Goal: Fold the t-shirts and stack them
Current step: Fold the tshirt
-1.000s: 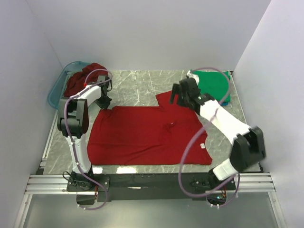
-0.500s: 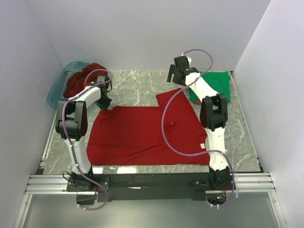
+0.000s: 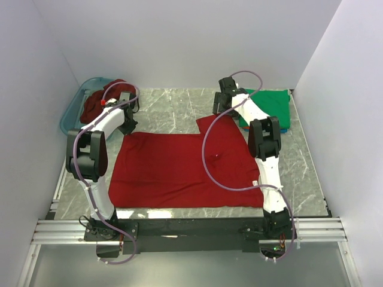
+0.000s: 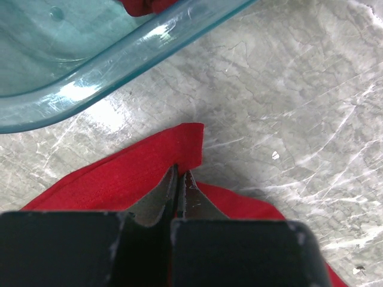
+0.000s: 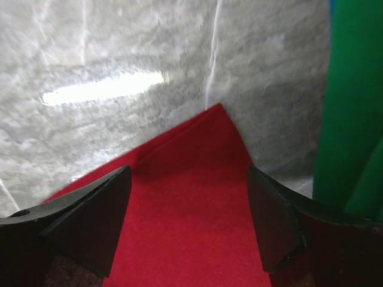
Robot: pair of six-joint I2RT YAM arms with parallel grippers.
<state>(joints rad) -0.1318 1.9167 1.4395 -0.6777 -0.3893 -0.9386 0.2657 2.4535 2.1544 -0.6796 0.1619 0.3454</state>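
Note:
A bright red t-shirt point(image 3: 185, 167) lies spread flat in the middle of the table. My left gripper point(image 3: 127, 127) is at its far left corner, shut on the cloth; the left wrist view shows the jaws point(image 4: 179, 179) pinched on a red fold point(image 4: 137, 170). My right gripper point(image 3: 220, 111) is down at the shirt's far right corner, open. In the right wrist view its fingers point(image 5: 188, 200) straddle the pointed red corner point(image 5: 206, 137) without closing on it. A green t-shirt point(image 3: 272, 107) lies folded at the far right. A maroon t-shirt point(image 3: 99, 103) is bunched in the basket.
The translucent teal basket point(image 3: 70, 118) stands at the far left corner, its rim point(image 4: 119, 63) just beyond my left gripper. The green t-shirt's edge point(image 5: 353, 107) lies close to the right of my right gripper. White walls enclose the marble table point(image 3: 173, 104).
The right arm swung from the shirt's right side up to its far right corner and came down over it, jaws narrowing slightly. The left gripper drew its corner a little leftward.

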